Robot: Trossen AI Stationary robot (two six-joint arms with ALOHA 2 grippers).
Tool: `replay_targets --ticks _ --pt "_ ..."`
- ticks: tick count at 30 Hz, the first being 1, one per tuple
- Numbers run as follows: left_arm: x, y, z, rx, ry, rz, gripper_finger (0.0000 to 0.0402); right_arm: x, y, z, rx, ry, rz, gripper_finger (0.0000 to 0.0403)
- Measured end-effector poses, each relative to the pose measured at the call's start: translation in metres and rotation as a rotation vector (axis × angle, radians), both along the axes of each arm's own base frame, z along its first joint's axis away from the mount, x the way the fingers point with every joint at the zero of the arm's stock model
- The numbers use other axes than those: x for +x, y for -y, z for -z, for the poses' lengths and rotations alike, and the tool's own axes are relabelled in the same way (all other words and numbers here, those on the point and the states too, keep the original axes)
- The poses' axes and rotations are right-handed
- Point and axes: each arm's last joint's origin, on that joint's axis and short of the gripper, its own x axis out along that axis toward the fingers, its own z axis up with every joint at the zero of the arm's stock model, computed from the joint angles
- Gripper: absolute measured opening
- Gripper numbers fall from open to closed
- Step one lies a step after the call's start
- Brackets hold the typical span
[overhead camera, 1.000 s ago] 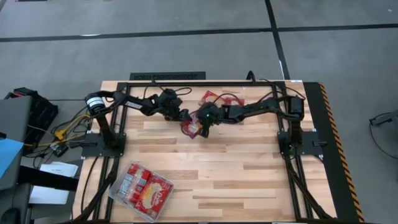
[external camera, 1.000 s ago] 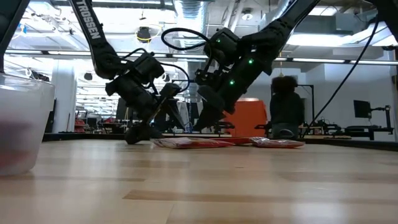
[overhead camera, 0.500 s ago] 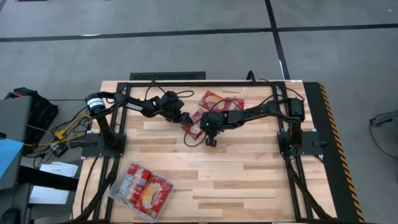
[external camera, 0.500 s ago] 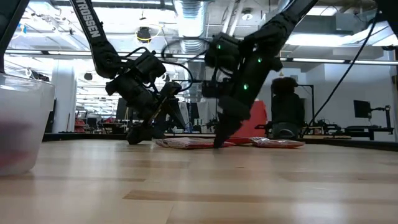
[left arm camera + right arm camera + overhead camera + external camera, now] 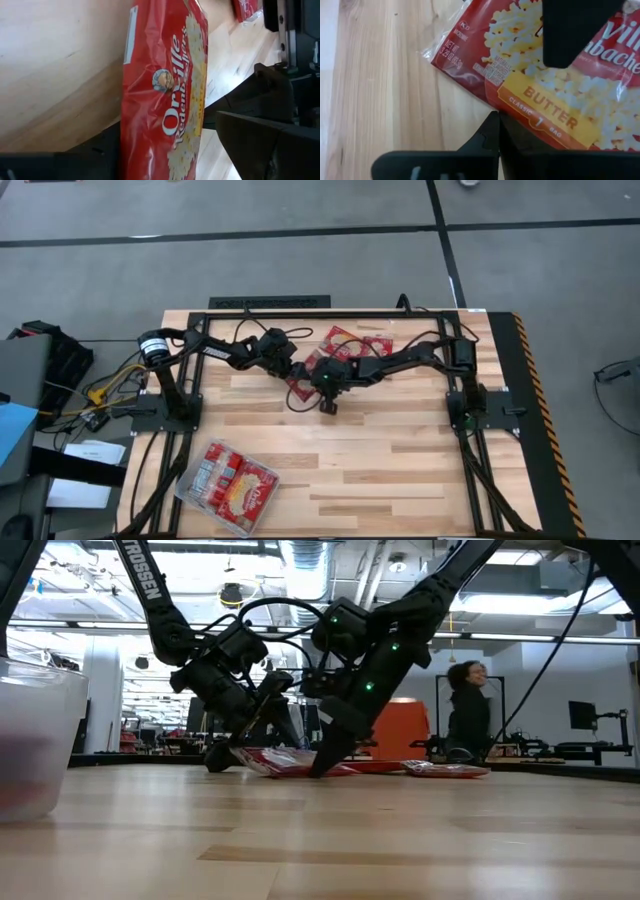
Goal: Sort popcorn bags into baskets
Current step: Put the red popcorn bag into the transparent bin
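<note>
My 2 arms meet near the back middle of the wooden table [image 5: 400,460]. The whole front half of the table is bare wood, with lots of room to move. The only thing there is the clear basket [image 5: 228,483], close to the front left corner. It already has red popcorn bags lying flat inside. In the low view its see-through wall [image 5: 35,740] stands at the far left side.

My left gripper [image 5: 291,376] has its fingers spread wide with a popcorn bag [image 5: 165,95] between them, and I cannot tell if they squeeze it. This bag sits at the near edge of the pile. In the low view its left end [image 5: 262,759] tips up a little off the wood.

My right gripper [image 5: 329,406] is squeezed tight with nothing inside. Its tip points down at the wood, just past the bag's front edge.

Up close, the bag [image 5: 530,85] is shiny red and crinkly. It has a picture of yellow-cream popcorn and a yellow strip that says BUTTER. Small white words sit in one corner.

More red bags [image 5: 355,343] lie flat behind my grippers, near the back rail. A person [image 5: 468,710] stands far off in the room.
</note>
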Motion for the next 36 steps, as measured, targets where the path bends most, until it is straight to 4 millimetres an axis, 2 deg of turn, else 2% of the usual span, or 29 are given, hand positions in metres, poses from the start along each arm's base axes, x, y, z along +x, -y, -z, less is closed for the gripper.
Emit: replay_targets --ticks 4,7,11,12,17,19,21,24,27,30,36 --pt "0.000 0.001 0.001 -0.002 -0.007 -0.001 0.0204 -0.002 -0.001 -0.006 -0.013 -0.038 -0.007 0.0017" --pt "0.000 0.000 0.001 0.011 -0.017 -0.014 0.0139 -0.010 -0.006 -0.018 -0.033 -0.077 -0.028 0.0023" --pt "-0.001 0.000 0.002 0.031 -0.030 -0.026 0.0032 -0.018 -0.011 -0.043 -0.048 -0.082 -0.058 0.0023" --pt "-0.001 0.000 0.002 0.032 -0.032 -0.029 0.0020 -0.022 -0.012 -0.050 -0.046 -0.088 -0.060 0.0021" --pt "-0.002 0.003 -0.006 -0.050 0.005 0.002 0.0025 -0.044 -0.015 -0.087 -0.052 -0.105 -0.079 0.0014" --pt "-0.004 0.015 -0.016 -0.154 0.009 0.060 0.0019 -0.054 -0.016 -0.103 -0.062 -0.101 -0.079 0.0016" --pt "-0.003 0.024 -0.035 -0.204 0.063 0.113 0.0012 -0.064 -0.016 -0.118 -0.087 -0.093 -0.063 0.0021" --pt "-0.012 0.040 -0.070 -0.190 0.105 0.151 0.0010 -0.078 -0.017 -0.139 -0.125 -0.078 -0.027 0.0026" --pt "-0.029 0.070 -0.103 -0.187 0.092 0.176 0.0014 -0.090 -0.017 -0.152 -0.151 -0.072 0.017 0.0023" --pt "-0.058 0.101 -0.135 -0.144 0.074 0.150 0.0011 -0.098 -0.018 -0.160 -0.144 -0.071 0.041 0.0016" --pt "-0.132 0.154 -0.168 -0.167 0.007 -0.015 0.0012 -0.100 -0.023 -0.160 -0.129 -0.083 0.042 0.0021"
